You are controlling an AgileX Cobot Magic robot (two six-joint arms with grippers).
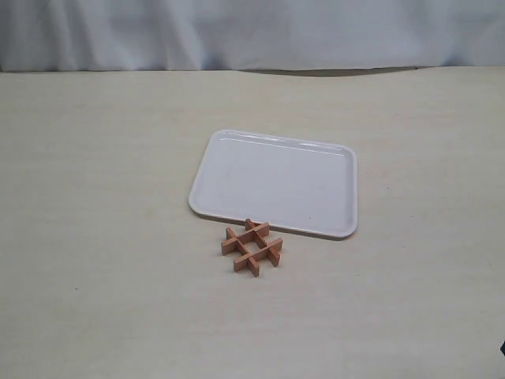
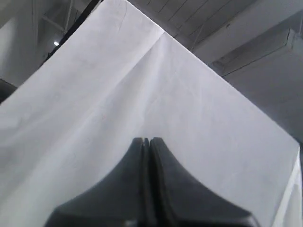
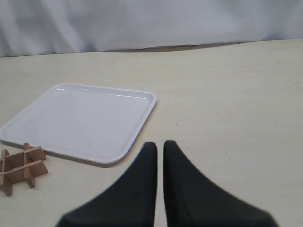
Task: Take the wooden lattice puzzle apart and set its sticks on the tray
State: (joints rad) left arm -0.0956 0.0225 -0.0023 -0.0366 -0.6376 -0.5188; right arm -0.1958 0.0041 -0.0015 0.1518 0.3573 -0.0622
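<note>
Four sticks (image 1: 268, 251) sit fully interlocked, so we judge the task not yet begun: none is pulled free, and the tray (image 1: 276, 185) holds nothing. Everything is left to do, both the separating and the four placements.

The wooden lattice puzzle (image 1: 252, 247) lies flat on the desk (image 1: 102, 237) just near of the tray's near rim, a little left of its middle. Its far tips come close to the rim, and we cannot tell whether they touch. It is a small reddish-brown hash, two bars crossing two, far smaller than the white tray.

The right end effector (image 3: 159, 144) hangs over bare desk, its fingers drawn almost together on nothing, touching neither tray nor puzzle. The left end effector (image 2: 147, 140) is closed and empty, facing only white cloth (image 2: 142, 85).
</note>
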